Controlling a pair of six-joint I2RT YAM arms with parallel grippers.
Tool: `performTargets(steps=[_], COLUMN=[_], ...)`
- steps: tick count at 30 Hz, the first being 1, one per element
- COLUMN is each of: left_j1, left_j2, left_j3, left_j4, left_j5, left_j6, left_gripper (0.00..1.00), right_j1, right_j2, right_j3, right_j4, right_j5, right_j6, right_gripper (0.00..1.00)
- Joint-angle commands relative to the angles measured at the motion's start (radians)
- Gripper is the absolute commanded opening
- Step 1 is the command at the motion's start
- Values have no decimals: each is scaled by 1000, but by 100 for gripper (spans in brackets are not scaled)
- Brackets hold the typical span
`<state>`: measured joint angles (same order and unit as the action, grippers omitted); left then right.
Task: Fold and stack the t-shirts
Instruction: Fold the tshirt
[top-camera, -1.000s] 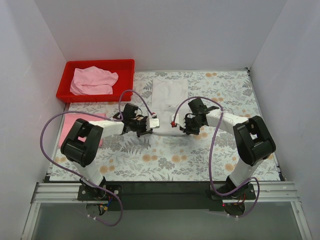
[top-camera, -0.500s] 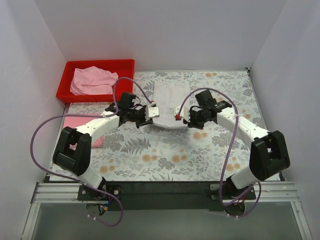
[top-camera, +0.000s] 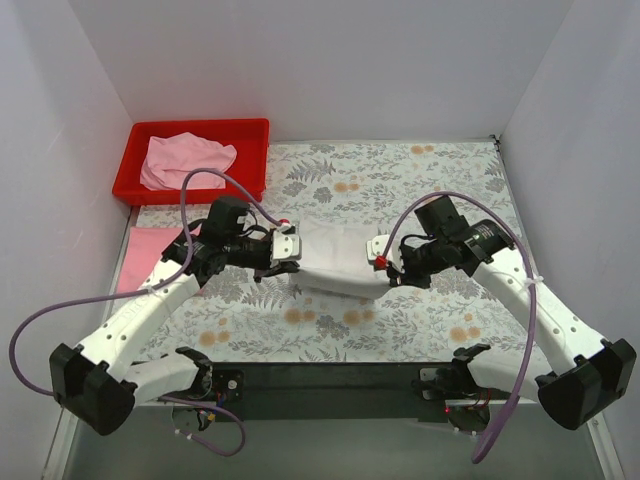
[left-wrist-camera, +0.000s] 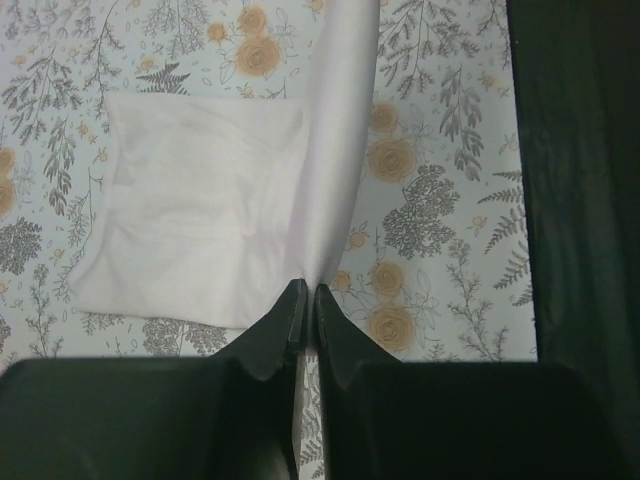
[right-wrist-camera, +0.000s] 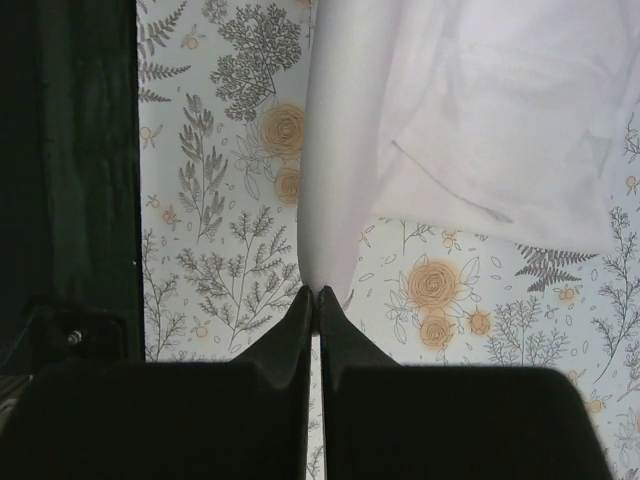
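Note:
A white t-shirt (top-camera: 335, 262) hangs stretched between my two grippers above the middle of the floral table. My left gripper (top-camera: 291, 249) is shut on its left edge; in the left wrist view, cloth rises from the gripper (left-wrist-camera: 308, 290) and the rest of the t-shirt (left-wrist-camera: 200, 225) lies folded on the table below. My right gripper (top-camera: 380, 257) is shut on the right edge, the cloth running up from the gripper (right-wrist-camera: 317, 293) to the t-shirt (right-wrist-camera: 490, 120). A folded pink shirt (top-camera: 138, 256) lies at the table's left edge, partly hidden by the left arm.
A red bin (top-camera: 255, 150) at the far left corner holds a crumpled pink shirt (top-camera: 185, 160). White walls close in the table (top-camera: 450, 180) on three sides. A dark rail runs along the near edge by the arm bases.
Both grippers, still shut on the white shirt, have risen higher above the table. The shirt has left the far part of the table and now spans the middle.

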<state>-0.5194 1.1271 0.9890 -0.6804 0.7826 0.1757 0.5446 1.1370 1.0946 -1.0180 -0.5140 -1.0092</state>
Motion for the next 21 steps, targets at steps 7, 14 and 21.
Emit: performTargets(steps=[7, 14, 21], left_j1=[25, 133, 193], left_j2=[103, 290, 499], left_j3=[125, 241, 365], left_j4=[-78, -45, -25], left_j5=[-48, 0, 30], left_j6=[-61, 31, 91], left_gripper=[0, 0, 0], right_j1=[-37, -120, -170], right_j2=[154, 342, 558], right_j3=[140, 310, 433], right_j4=[-100, -103, -103], right_j5=[-14, -44, -34], right_j6=[-48, -121, -203], right_gripper=[1, 1, 1])
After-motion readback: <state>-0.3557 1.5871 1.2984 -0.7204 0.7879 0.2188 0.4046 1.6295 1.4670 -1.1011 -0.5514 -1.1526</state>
